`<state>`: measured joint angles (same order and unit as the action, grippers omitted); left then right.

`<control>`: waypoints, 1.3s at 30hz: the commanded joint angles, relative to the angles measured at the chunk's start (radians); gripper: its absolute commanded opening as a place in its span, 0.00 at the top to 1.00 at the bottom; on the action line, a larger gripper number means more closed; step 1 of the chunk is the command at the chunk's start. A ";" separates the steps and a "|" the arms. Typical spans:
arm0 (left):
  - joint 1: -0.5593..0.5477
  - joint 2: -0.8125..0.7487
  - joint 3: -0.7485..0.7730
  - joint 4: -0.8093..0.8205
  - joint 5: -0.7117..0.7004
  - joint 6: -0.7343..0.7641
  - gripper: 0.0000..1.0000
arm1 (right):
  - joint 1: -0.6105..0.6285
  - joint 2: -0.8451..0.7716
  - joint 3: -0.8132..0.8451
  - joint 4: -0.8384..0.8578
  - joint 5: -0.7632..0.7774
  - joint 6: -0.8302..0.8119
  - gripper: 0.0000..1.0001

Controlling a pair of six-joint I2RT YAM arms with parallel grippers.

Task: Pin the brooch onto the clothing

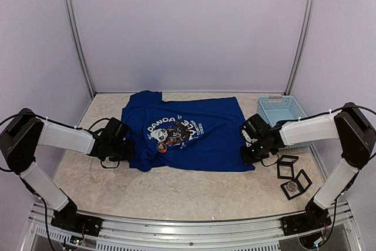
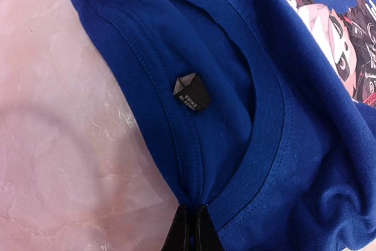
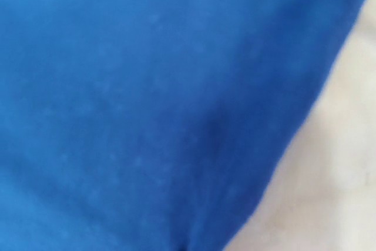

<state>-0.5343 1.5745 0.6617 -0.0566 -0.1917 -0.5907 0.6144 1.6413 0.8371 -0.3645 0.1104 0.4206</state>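
Where the clothing (image 1: 205, 145) lies: spread flat on the table (image 1: 176, 195), neck to the left, hem to the right, chest print facing up.
Cloth: royal-blue soft knit, matte, with shallow folds near the neck.
Print (image 1: 170, 133): round, with white letters curved over a panda figure in white, black and pink.
Collar (image 2: 273, 127): ribbed band with rows of stitching along the seam; it gapes open in a curved shape.
Neck label (image 2: 191, 92): small black woven tag, one end folded to a point, pale letters too small to read.
Left gripper (image 2: 191, 218): two thin black fingers pressed together, pinching the collar edge beside the table.
Right gripper (image 1: 251, 150): at the near right hem corner; its own camera shows only blurred blue cloth and pale table, but it is clenched.
Table surface: beige, marbled, a little glossy.
Basket (image 1: 282, 110): light-blue plastic, rectangular, with grid walls, just beyond the right arm.
Frames (image 1: 295, 184): two black square frames on the table, near the hem.
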 commanded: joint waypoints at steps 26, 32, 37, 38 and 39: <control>0.277 0.136 0.290 0.045 -0.162 0.093 0.57 | -0.098 -0.049 0.067 -0.125 0.005 -0.119 1.00; 0.006 0.012 0.295 -0.120 -0.386 0.143 0.25 | -0.100 -0.028 0.085 -0.111 -0.004 -0.130 1.00; -0.268 -0.125 0.226 -0.280 -0.341 0.113 0.41 | -0.102 -0.027 0.073 -0.102 -0.006 -0.123 1.00; -0.298 -0.127 0.214 -0.302 -0.294 0.117 0.45 | -0.102 -0.026 0.071 -0.101 -0.006 -0.123 1.00; -0.329 -0.123 0.206 -0.326 -0.256 0.122 0.46 | -0.102 -0.025 0.072 -0.102 -0.005 -0.123 1.00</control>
<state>-0.7818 1.4769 0.9230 -0.2127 -0.5125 -0.4740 0.5228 1.6058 0.9016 -0.4835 0.1089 0.3031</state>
